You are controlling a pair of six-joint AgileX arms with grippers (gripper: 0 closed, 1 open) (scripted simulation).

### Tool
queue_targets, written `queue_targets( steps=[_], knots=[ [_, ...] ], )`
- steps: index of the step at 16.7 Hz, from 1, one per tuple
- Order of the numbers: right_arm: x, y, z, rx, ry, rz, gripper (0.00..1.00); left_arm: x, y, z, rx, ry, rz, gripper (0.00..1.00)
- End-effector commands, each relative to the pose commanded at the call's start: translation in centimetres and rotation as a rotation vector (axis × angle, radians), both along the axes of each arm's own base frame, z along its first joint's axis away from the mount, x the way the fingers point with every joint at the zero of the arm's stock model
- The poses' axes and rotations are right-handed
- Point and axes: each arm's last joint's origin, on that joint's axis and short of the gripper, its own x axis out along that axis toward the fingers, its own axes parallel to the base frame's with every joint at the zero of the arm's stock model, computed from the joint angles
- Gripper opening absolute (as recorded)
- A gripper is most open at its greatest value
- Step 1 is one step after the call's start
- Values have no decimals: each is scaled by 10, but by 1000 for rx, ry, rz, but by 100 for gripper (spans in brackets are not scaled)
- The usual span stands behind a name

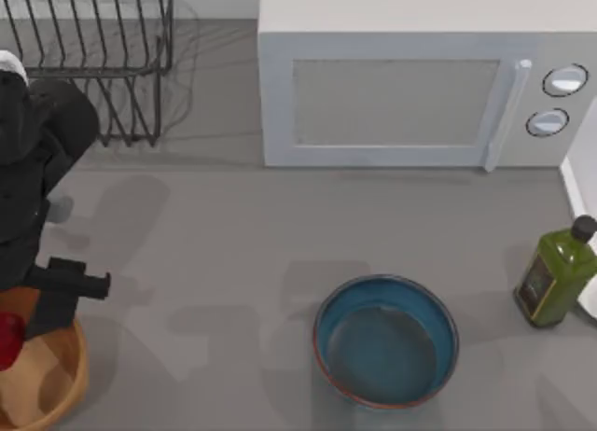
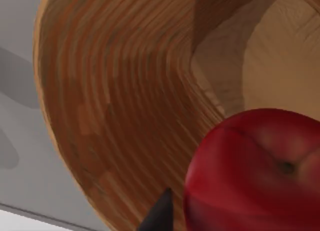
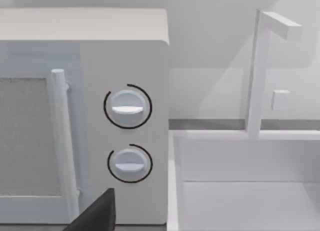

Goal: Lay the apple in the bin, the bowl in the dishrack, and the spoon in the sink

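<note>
Bowl [image 1: 386,341] sits right of bin [image 1: 56,394].

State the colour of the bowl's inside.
Teal-blue, with a thin brownish rim; the bowl shows best in the top view.

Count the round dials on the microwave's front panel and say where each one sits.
2. The upper dial and the lower dial sit one above the other, right of the door handle on the microwave. None seems hidden.

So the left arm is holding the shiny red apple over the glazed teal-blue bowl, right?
Not quite. The left gripper has the shiny red apple over the round tan wooden bin, not the glazed teal-blue bowl, which sits apart, right of the bin. The top view and the left wrist view show it.
</note>
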Motion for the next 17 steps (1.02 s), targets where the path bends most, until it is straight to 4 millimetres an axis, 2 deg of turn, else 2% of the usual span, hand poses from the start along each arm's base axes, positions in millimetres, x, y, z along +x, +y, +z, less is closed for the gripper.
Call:
queue_targets(
  steps=[2,3,13,17],
  knots=[
    [0,0,0,0,0,0,100,0,0,0,0,0,0,98],
    [0,0,0,0,0,0,100,0,0,0,0,0,0,100],
    [0,0,0,0,0,0,100,-2,1,-1,-3,-2,-5,100],
    [0,0,0,0,0,0,100,-24,13,-6,-54,-77,-16,100]
  ],
)
